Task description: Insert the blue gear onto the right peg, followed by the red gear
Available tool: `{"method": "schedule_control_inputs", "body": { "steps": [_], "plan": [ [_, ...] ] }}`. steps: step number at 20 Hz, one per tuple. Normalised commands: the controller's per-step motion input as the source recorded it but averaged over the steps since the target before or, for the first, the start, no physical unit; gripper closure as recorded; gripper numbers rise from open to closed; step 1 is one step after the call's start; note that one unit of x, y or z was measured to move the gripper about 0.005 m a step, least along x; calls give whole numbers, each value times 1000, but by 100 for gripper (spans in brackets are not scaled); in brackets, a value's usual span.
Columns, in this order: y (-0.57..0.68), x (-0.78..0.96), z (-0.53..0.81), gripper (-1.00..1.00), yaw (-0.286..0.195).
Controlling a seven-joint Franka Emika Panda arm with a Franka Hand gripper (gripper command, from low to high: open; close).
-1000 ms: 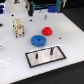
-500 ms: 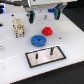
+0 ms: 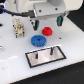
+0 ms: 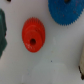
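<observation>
The blue gear (image 3: 38, 40) lies flat on the white table, just behind the grey black-edged plate (image 3: 55, 58). The smaller red gear (image 3: 47, 31) sits beside it, farther back and toward the exterior view's right. On the plate stands the right peg (image 3: 50, 51), with its twin pin (image 3: 36, 56) toward the exterior view's left. My gripper (image 3: 47, 22) hangs open above the red gear, its dark fingers (image 3: 36, 23) spread wide and holding nothing. The wrist view looks down on the red gear (image 4: 33, 35), with the blue gear (image 4: 66, 11) at the frame's edge.
A pale blocky object (image 3: 18, 26) stands on the table at the exterior view's left, behind the blue gear. A dark shape (image 4: 2, 30) and a beige shape (image 4: 81, 62) sit at the edges of the wrist view.
The arm has come down toward the gears and now fills the top of the exterior view. Both gears and the plate have stayed put.
</observation>
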Motion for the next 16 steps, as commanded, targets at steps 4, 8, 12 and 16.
{"method": "schedule_control_inputs", "body": {
  "steps": [4,8,12,16],
  "plan": [
    [-82,-51,-75,-100,0],
    [-514,116,60,-100,0],
    [-685,53,0,-100,0],
    [-122,-41,-268,-100,0]
  ]
}}
